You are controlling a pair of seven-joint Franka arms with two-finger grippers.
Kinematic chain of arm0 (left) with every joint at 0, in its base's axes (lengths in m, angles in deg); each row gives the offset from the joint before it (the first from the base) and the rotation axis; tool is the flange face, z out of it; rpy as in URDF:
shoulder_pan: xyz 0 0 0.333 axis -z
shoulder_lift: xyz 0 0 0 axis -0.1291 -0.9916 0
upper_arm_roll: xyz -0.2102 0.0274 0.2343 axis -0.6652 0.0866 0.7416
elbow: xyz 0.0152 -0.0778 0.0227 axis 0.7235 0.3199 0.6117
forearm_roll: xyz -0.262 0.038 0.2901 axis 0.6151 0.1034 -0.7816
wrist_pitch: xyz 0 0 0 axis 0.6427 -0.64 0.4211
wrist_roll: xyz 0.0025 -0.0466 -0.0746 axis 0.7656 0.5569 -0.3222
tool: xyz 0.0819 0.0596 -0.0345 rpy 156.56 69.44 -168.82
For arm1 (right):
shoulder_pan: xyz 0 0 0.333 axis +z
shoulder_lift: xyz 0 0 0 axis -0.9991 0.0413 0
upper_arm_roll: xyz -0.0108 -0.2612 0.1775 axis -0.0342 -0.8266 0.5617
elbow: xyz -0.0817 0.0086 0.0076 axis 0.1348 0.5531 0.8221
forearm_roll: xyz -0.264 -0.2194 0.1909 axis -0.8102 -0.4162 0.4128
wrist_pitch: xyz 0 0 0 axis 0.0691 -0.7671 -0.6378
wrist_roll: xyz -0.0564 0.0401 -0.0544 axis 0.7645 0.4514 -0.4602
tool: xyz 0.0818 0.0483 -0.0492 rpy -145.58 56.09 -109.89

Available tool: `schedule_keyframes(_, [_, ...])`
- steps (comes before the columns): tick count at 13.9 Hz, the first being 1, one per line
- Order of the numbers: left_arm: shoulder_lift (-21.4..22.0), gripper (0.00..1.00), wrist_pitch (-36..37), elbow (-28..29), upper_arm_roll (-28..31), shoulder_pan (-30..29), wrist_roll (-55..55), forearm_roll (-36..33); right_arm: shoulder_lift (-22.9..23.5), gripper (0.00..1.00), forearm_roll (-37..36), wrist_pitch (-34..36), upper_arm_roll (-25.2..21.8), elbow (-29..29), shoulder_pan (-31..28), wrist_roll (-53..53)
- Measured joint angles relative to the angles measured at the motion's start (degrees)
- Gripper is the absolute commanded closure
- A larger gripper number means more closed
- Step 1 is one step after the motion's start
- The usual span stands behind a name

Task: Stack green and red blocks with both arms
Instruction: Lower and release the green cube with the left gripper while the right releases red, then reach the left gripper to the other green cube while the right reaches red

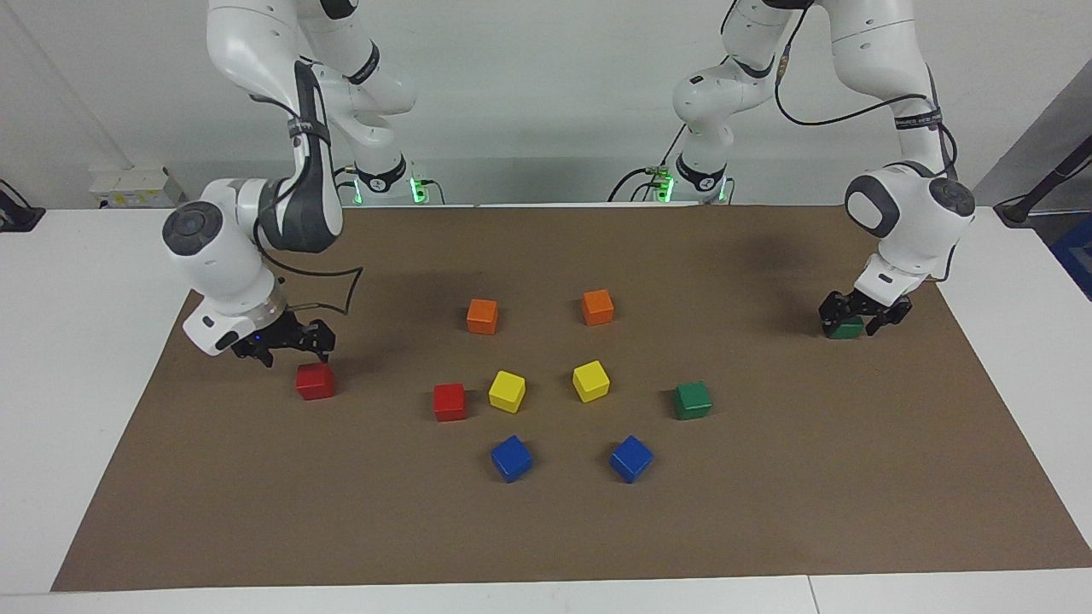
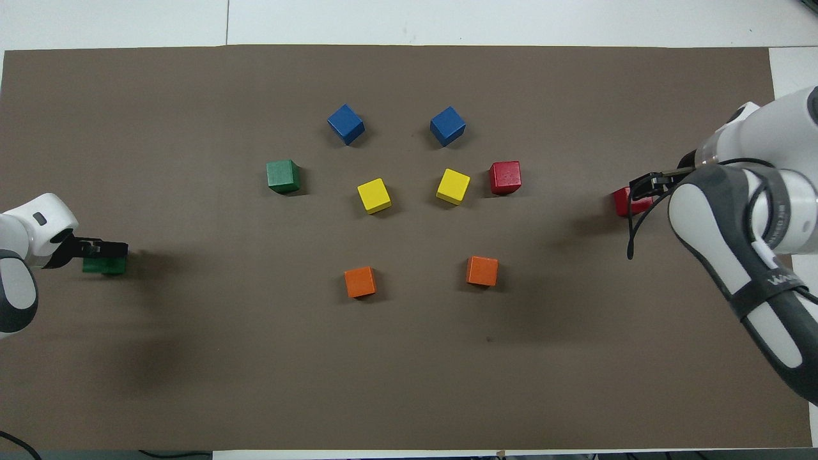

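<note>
Your left gripper (image 1: 863, 314) sits low around a green cube (image 1: 845, 328), fingers either side. Your right gripper (image 1: 290, 341) hovers spread, empty, just above a red cube (image 1: 315, 381).

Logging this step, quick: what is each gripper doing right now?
Left gripper: down around the outer green block; jaws open.
Right gripper: just above the outer red block, holding nothing; jaws open.

Two red blocks (image 1: 315, 381), two green blocks (image 1: 693, 400), two orange cubes (image 1: 482, 316), two yellow cubes (image 1: 507, 391), two blue cubes (image 1: 511, 458)
</note>
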Motion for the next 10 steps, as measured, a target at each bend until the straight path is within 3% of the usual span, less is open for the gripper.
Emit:
schedule_keyframes(2, [0.0,0.00,6.0,-5.6,-0.3,0.6,0.1,0.0,-0.2,0.00,0.0,8.1,0.3,7.8,2.3,3.5])
schedule_keyframes(4, [-0.1,0.00,11.0,-11.2,-0.5,3.0,-3.1,0.4,1.6,0.01,-1.3,11.7,0.5,13.8,6.9,10.3])
schedule_keyframes(7, [-1.3,0.00,14.0,-16.8,-0.7,10.8,-19.0,0.5,5.5,0.02,-3.0,11.9,0.8,17.8,13.1,19.0])
schedule_keyframes(10, [-3.8,0.00,14.5,-20.8,-1.0,19.0,-31.1,0.5,10.3,0.02,-3.0,11.6,1.0,22.9,15.3,21.7])
